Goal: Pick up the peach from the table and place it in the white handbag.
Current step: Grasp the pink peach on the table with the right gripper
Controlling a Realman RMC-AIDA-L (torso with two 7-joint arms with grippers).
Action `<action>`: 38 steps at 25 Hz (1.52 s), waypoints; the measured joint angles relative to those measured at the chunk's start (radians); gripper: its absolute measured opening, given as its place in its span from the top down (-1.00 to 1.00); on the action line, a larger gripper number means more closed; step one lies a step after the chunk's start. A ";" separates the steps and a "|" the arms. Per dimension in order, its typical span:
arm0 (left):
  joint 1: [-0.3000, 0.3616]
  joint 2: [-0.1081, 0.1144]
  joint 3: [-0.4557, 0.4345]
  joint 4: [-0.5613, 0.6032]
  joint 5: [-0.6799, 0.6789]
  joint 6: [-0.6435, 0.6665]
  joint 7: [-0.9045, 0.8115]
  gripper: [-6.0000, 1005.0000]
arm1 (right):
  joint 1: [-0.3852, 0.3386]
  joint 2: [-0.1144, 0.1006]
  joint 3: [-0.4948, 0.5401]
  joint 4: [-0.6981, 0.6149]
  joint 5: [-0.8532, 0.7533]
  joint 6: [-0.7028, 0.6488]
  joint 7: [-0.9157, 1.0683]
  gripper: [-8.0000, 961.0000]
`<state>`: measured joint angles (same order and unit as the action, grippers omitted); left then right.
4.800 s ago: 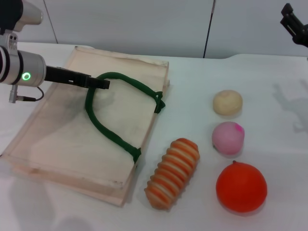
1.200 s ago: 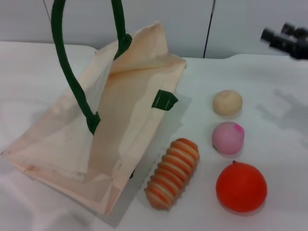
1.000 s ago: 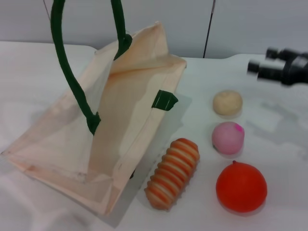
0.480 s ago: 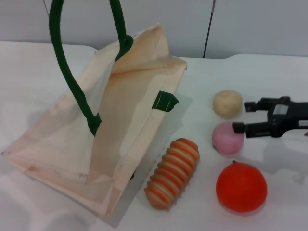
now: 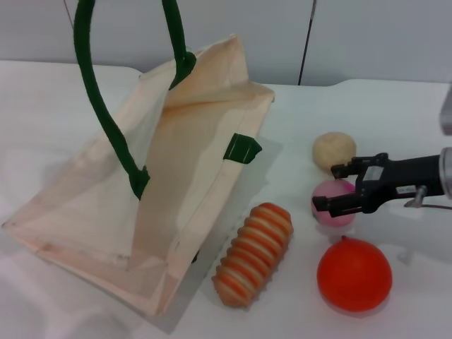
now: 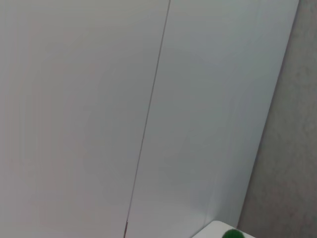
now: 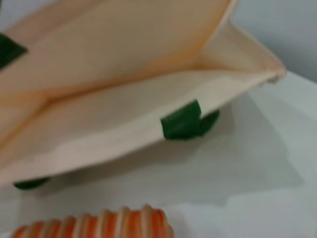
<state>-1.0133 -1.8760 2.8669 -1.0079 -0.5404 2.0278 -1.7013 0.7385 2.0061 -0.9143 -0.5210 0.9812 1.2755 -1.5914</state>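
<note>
Your right end effector [image 5: 330, 186] has reached in from the right side of the desk [image 5: 395, 113] and sits over the peach [image 5: 332, 201], its two fingers spread, one at the far edge of the fruit and one across its near face. The peach lies on the desk between the cream-beige ball [image 5: 334, 150] behind it and the orange [image 5: 354, 274] in front, both close by. The striped orange-and-cream roll [image 5: 254, 254] lies just beside it, toward the white handbag [image 5: 191, 169].

Before you squeeze, centre the peach between the fingers and come low enough that they bear on its widest part; a round, probably soft ball pinched high is likely to squirt out. Keep the far finger clear of the beige ball, since the gap there looks narrow.

The bag stands propped open, its mouth facing the fruit, with one dark green handle [image 5: 99, 106] pulled up out of the top of the head view. The left end effector is not in view, and its wrist camera shows only a wall and a speck of green, so presumably it holds that handle. The right wrist view shows the bag's mouth [image 7: 148, 74] gaping wide. Lift the peach straight up, pass it over the striped roll, and let go well inside the opening.
</note>
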 joint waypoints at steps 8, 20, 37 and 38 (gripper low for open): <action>-0.008 0.000 0.000 0.002 -0.003 0.000 0.000 0.64 | 0.014 0.007 -0.015 0.030 -0.042 -0.098 0.027 -0.86; 0.003 0.000 0.000 0.002 -0.008 0.000 -0.001 0.62 | 0.016 0.006 -0.058 0.030 -0.045 -0.105 0.028 -0.86; 0.002 0.000 -0.001 0.000 -0.009 0.000 -0.003 0.60 | 0.019 0.001 -0.067 0.025 -0.056 -0.104 -0.002 -0.38; 0.002 0.000 -0.001 0.000 -0.009 0.000 -0.003 0.60 | 0.019 0.001 -0.067 0.025 -0.056 -0.104 -0.002 -0.36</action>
<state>-1.0109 -1.8760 2.8661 -1.0075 -0.5493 2.0279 -1.7043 0.7571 2.0070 -0.9813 -0.4956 0.9256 1.1715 -1.5935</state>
